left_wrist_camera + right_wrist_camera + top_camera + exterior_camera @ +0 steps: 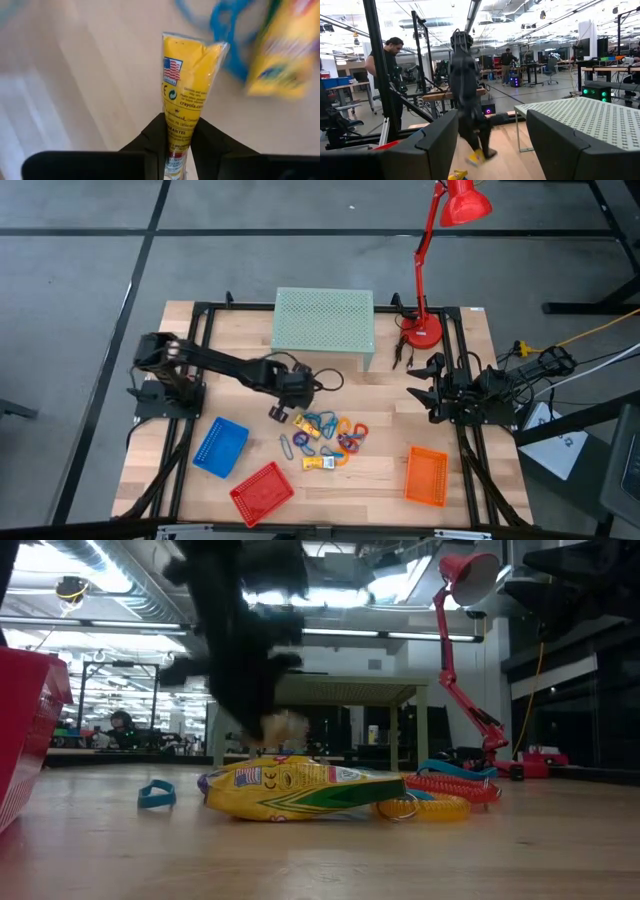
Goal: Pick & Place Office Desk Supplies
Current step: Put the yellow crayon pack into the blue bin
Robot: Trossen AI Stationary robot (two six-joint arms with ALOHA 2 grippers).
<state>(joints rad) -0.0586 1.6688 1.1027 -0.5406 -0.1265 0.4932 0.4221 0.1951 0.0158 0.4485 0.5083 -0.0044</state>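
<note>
The office desk supplies lie in a heap at the table's middle: yellow packets, blue and grey clip loops, orange, red and purple rings. One yellow packet lies flat at the heap's near side. My left gripper hovers just left of the heap, shut on another yellow packet. My right gripper waits open at the table's right side, its fingers far apart. My left gripper pinches the yellow packet by one narrow end between its two fingers. The fingers come from above, slanting down. The packet sticks out past the fingertips, lifted clear of the table.
A blue basket, a red basket and an orange basket stand along the near edge. A pale green mesh shelf stands at the far edge, and a red desk lamp beside it. People stand in the room beyond.
</note>
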